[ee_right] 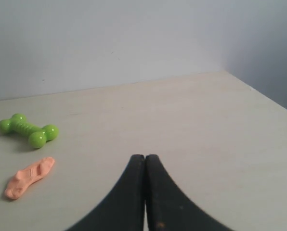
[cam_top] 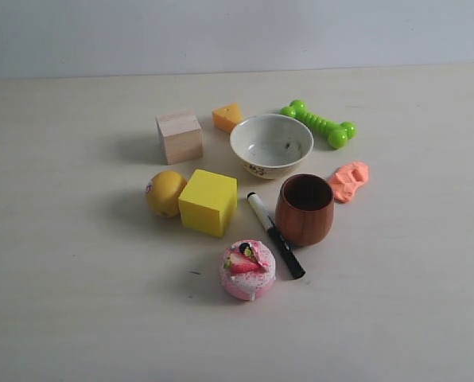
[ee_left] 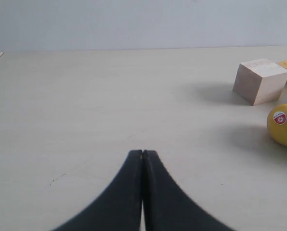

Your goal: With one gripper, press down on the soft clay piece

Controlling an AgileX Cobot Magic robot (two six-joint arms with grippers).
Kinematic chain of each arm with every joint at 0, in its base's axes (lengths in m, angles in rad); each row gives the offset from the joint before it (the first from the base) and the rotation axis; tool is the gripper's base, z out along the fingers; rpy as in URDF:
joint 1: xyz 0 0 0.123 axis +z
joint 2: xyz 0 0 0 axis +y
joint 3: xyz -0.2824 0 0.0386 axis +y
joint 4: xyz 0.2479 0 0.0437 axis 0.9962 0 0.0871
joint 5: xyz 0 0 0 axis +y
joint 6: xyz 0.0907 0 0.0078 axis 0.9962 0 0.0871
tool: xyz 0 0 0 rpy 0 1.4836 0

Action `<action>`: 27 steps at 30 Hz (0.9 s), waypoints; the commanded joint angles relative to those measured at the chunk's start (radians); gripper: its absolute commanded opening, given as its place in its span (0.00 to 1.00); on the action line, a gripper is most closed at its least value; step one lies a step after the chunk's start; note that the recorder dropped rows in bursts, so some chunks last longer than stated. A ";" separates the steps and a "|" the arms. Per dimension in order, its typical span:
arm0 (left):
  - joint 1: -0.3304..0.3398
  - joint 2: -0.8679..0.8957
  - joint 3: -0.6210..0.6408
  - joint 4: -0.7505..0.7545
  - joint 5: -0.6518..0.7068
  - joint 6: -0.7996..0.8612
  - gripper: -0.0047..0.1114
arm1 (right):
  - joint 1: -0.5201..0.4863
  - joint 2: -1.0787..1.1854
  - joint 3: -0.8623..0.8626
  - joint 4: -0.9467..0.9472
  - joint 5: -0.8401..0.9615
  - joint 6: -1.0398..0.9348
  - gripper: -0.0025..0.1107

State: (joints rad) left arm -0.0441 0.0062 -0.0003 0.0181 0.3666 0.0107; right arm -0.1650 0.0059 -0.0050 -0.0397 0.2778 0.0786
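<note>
- right gripper (ee_right: 145, 157), seen from its wrist camera, has its two dark fingers pressed together, tips touching, holding nothing, above the pale table (ee_right: 206, 125).
- left gripper (ee_left: 142, 153) shows the same in its wrist camera: fingers pressed together, holding nothing.
- soft clay piece (cam_top: 349, 181), a flat salmon-orange lump with a dented top, lies on the table right of centre in the exterior view, well apart from the right gripper in that arm's wrist view.
- brown cup (cam_top: 304, 223) stands upright just left of the clay, near it but not touching.
- green bone toy (cam_top: 319, 123) lies above the clay, toward the upper right of the group.
- white bowl (cam_top: 270, 169) sits at upper centre, with an orange cheese wedge (cam_top: 227, 116) and a wooden cube (cam_top: 179, 135) to its left.
- yellow cube (cam_top: 208, 202) touches a lemon (cam_top: 165, 192) at centre left.
- black and white marker (cam_top: 275, 235) lies slanted below the cup, beside a pink strawberry cake (cam_top: 247, 270) at lower centre.
</note>
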 commanded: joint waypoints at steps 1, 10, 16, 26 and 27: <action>-0.004 -0.006 0.000 -0.002 -0.007 -0.001 0.04 | -0.005 -0.006 0.005 -0.004 0.054 0.002 0.02; -0.004 -0.006 0.000 -0.002 -0.007 -0.001 0.04 | -0.003 -0.006 0.005 0.005 0.063 0.020 0.02; -0.004 -0.006 0.000 -0.002 -0.007 -0.001 0.04 | 0.002 -0.006 0.005 0.007 0.063 0.020 0.02; -0.004 -0.006 0.000 -0.002 -0.007 -0.001 0.04 | 0.002 -0.006 0.005 0.007 0.063 0.020 0.02; -0.004 -0.006 0.000 -0.002 -0.007 -0.001 0.04 | 0.002 -0.006 0.005 0.007 0.063 0.020 0.02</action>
State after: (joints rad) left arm -0.0441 0.0062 -0.0003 0.0181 0.3666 0.0107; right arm -0.1632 0.0059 -0.0050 -0.0330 0.3428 0.0964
